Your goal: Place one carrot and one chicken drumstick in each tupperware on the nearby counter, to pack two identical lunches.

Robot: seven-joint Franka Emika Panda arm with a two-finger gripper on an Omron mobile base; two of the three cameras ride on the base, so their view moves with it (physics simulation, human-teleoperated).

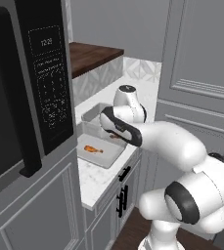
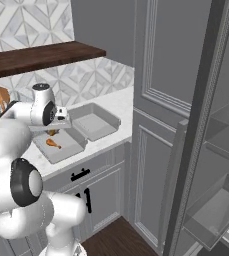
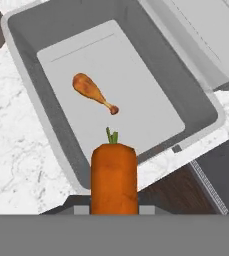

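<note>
The tupperware (image 3: 206, 107) nearest the arm is a shallow light-grey tray with a raised rim, and it stands on the white marbled counter (image 3: 16, 150) beside a second tray of the same kind (image 3: 211, 35); the two are just next to each other. In the hand view we look down into the near tray and we see one chicken drumstick (image 3: 93, 93) lying on its pale floor, golden brown, with the thin bone end pointing toward the camera. This view also shows us a carrot (image 3: 113, 177), bright orange with a short green stub on top, which the gripper (image 3: 113, 210) holds between its narrowly closed fingers, above the near rim of that tray. From the left base view we see the drumstick (image 1: 92, 149) in the tray (image 1: 114, 155) close to a dark microwave (image 1: 30, 83), while the white arm covers the hand. The right base view gives us the second tray (image 2: 106, 121) with a bare floor, the near tray (image 2: 68, 150) with the drumstick (image 2: 53, 144), and the grey cabinets (image 2: 101, 195) under the counter (image 2: 118, 102).
</note>
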